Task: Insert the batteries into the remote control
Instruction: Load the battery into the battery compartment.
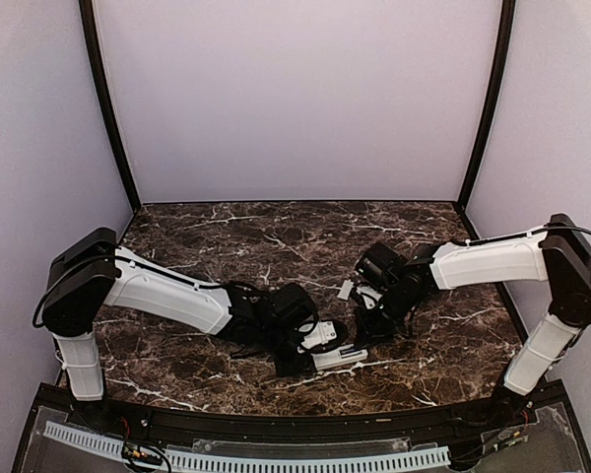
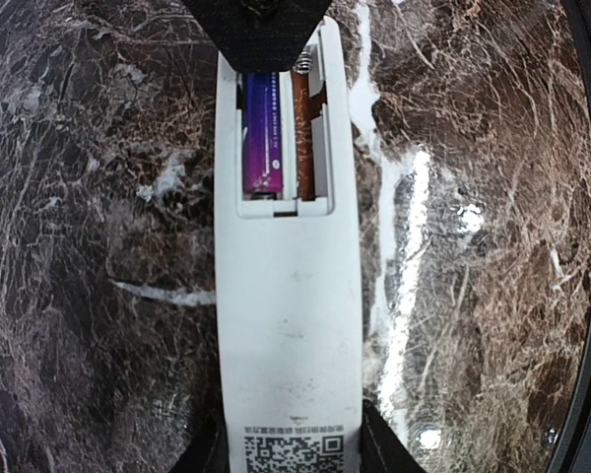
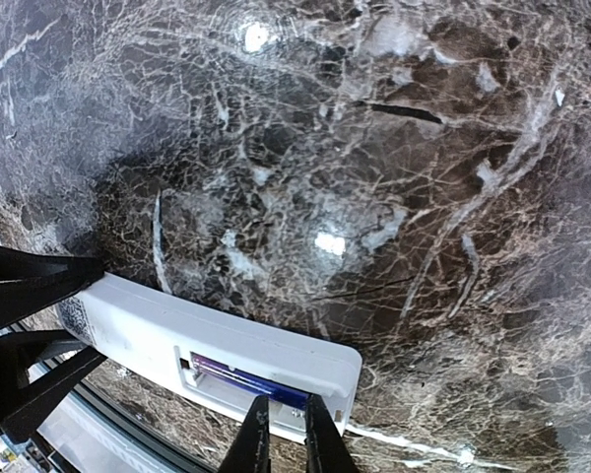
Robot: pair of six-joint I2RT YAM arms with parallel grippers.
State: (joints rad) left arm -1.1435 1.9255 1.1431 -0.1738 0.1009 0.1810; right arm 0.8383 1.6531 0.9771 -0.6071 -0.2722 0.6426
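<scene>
The white remote control (image 1: 341, 358) lies back-up on the marble table, its battery bay uncovered. My left gripper (image 2: 291, 451) is shut on its QR-code end (image 2: 288, 296), one finger on each long side. A purple battery (image 2: 265, 128) sits in one slot. The slot beside it (image 2: 305, 138) shows copper colour and a spring. My right gripper (image 3: 284, 422) stands over the bay's end with its fingers almost together, nothing between them, tips at the end of the battery (image 3: 246, 377). Its black tip also shows in the left wrist view (image 2: 266, 20).
A small white piece (image 1: 347, 291) is part of the right gripper's wrist. The table's front edge with a black rail (image 1: 276, 434) runs close below the remote. The left gripper's black fingers (image 3: 30, 286) hold the remote's far end in the right wrist view.
</scene>
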